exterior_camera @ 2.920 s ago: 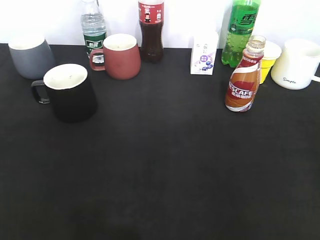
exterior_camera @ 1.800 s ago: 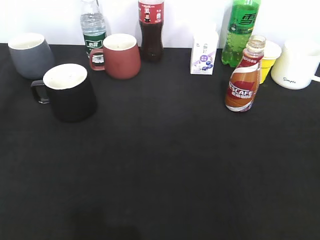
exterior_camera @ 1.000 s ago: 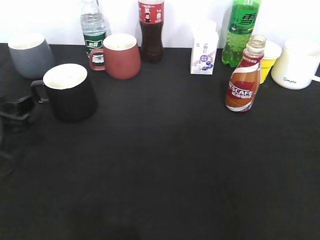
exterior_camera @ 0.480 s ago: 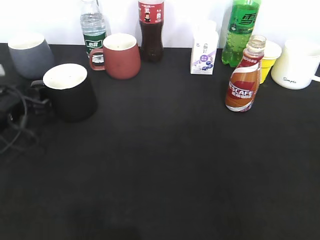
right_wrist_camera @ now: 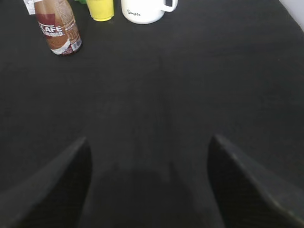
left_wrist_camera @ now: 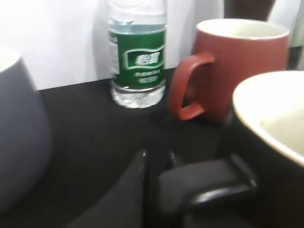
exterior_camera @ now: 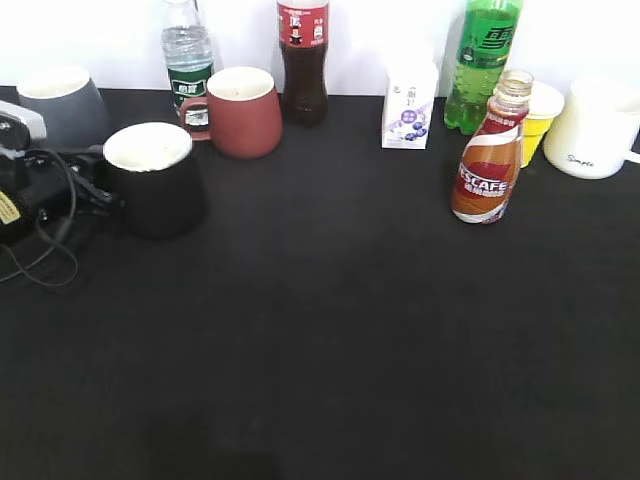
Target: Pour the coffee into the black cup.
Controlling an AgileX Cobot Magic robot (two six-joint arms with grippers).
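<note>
The coffee (exterior_camera: 487, 160) is standing upright on the right half of the black counter (exterior_camera: 340, 330), cap off, just in front of the green bottle (exterior_camera: 482, 62) and the yellow cup (exterior_camera: 537, 118), with the white mug (exterior_camera: 601, 128) sitting further right; in the right wrist view the coffee (right_wrist_camera: 58, 27) is showing at top left, well apart from the claw. The right claw (right_wrist_camera: 149, 183) is hanging over bare counter with its two dark fingers (right_wrist_camera: 52, 190) spread wide, holding nothing. The black cup (exterior_camera: 157, 178) is sitting upright on the left side of the counter, white interior showing, with the dark red mug (exterior_camera: 240, 110) behind it to the right and the grey mug (exterior_camera: 60, 105) behind it to the left. The left claw (exterior_camera: 85, 190) is reaching in from the left edge at the cup's handle side, cables trailing below it. In the left wrist view the black handle (left_wrist_camera: 204, 187) is lying between the claw's dark fingers (left_wrist_camera: 128, 194), close against them; whether they are clamping on it I cannot tell. Along the back wall are standing a clear water bottle with a green label (left_wrist_camera: 137, 54), a tall dark-liquid bottle (exterior_camera: 302, 62) and a small white carton (exterior_camera: 408, 105)
</note>
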